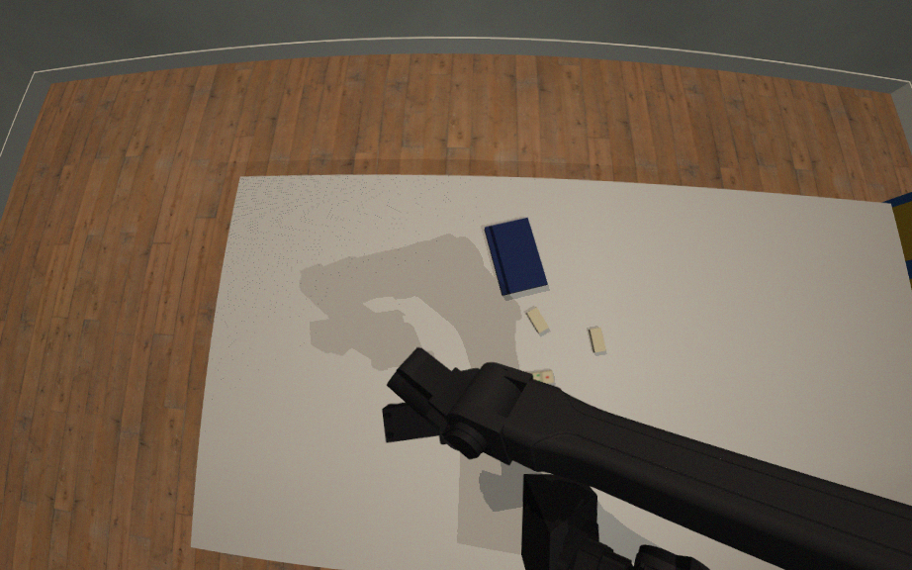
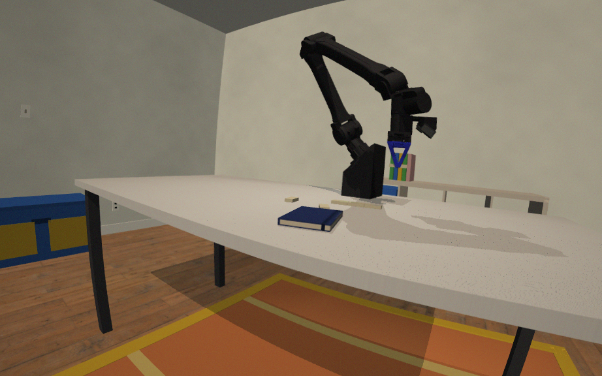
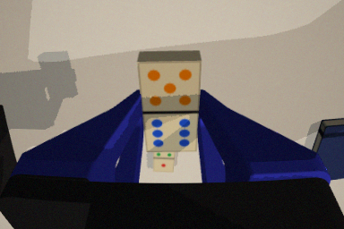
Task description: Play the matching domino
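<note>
Top view: my arm (image 1: pixel 658 460) hides my gripper and most of the line (image 1: pixel 543 375), only one face-up end peeking out beside the wrist; two face-down dominoes, one (image 1: pixel 537 320) just below the blue notebook (image 1: pixel 514 254) and another (image 1: pixel 595 339) to its right, lie apart from the line on the table (image 1: pixel 764 297). Exterior view: my gripper (image 2: pixel 397 161) hangs high above the table, pointing down, well above the line by my base (image 2: pixel 364 179); the notebook sits nearer the camera, well off the line's visible end. Wrist view: my blue fingers pinch the held domino (image 3: pixel 170 107) by its long edges, five orange pips on the outer half, six blue on the half between the pads; straight beneath it I see a piece of the line (image 3: pixel 164 160) with green and red pips. To do this well I judge I should find the end showing five or six, turn the matching half toward it, come down low and square to the line's axis, then release without nudging the joints. Which end matches, I cannot tell from here. The nearer unplayed tile must stay apart from the line.
</note>
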Available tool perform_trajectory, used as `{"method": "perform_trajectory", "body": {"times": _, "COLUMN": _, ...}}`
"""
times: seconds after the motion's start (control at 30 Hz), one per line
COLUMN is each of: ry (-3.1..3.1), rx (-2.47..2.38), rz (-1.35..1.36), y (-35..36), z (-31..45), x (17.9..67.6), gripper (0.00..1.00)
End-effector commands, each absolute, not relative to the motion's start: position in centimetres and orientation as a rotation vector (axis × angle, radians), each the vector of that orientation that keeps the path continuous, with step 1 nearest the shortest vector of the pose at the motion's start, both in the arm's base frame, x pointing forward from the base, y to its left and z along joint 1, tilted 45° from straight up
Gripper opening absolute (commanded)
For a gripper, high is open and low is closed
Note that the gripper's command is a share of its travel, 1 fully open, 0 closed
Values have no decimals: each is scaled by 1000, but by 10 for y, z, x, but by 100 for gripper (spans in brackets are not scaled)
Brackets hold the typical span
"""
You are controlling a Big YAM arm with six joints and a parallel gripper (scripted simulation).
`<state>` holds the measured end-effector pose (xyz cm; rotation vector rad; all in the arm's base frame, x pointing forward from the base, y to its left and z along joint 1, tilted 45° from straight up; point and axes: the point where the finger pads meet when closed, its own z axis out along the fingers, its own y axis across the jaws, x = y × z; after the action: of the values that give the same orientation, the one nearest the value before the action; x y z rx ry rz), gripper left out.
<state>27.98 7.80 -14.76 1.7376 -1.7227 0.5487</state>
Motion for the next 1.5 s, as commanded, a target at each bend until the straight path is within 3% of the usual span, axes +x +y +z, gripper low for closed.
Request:
{"method": "perform_trajectory", "body": {"times": 0.0, "ry": -1726, "rx": 1748, "rz": 561, "y": 80, "z": -151, "x": 280, "gripper": 21}}
{"method": "perform_trajectory", "body": {"times": 1.47, "ry": -1764, "rx": 1712, "rz": 599, "y": 80, "z": -154, "x": 276, "gripper": 21}}
